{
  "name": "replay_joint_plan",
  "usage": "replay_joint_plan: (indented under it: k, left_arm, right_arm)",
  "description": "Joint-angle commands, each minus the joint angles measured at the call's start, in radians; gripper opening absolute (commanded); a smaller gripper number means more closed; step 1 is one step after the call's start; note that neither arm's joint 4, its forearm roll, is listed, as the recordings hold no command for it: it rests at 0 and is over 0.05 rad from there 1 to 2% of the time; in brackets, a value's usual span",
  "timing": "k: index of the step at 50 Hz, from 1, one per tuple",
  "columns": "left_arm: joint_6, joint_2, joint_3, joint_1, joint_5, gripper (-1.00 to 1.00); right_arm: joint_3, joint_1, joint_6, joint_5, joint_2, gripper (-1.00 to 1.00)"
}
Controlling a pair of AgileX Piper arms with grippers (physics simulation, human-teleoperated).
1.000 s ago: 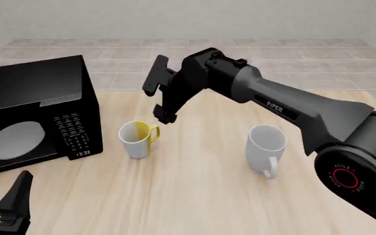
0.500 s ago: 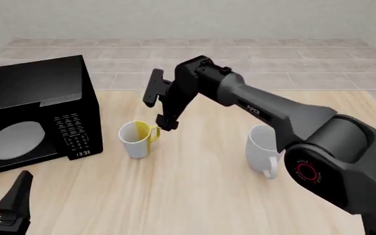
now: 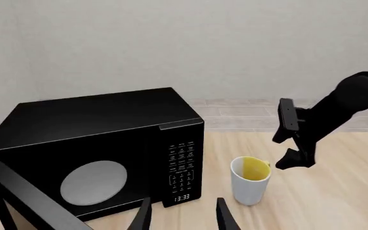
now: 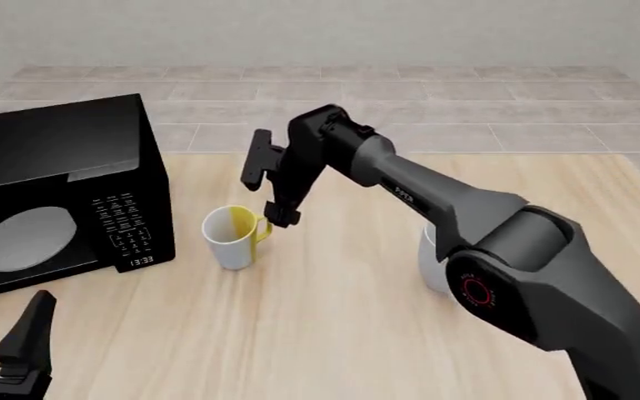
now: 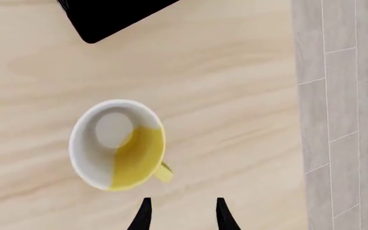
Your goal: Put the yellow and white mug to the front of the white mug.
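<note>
While its jaws stand spread and empty, the right gripper (image 4: pixel 279 215) hangs beside the yellow and white mug (image 4: pixel 231 236).

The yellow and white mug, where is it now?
In the front view, the yellow and white mug stands upright left of centre, just right of the microwave, below the open right gripper.

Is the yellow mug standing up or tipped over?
Standing up. The yellow mug sits on its base on the table, its open mouth facing up; the right wrist view looks straight into it.
</note>
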Motion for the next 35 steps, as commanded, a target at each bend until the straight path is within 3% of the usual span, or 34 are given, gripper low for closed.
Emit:
replay_joint_plan:
  k: [1,35]
  left_arm:
    - [0.000,0.000,0.000,0.000,0.000,1.00]
    - [0.000,0.000,0.000,0.000,0.000,1.00]
  right_arm:
    - [-0.068,-0.004,-0.013,0.032,0.055,1.00]
    - [-0.369,0.002,-0.015,0.186,0.260,1.00]
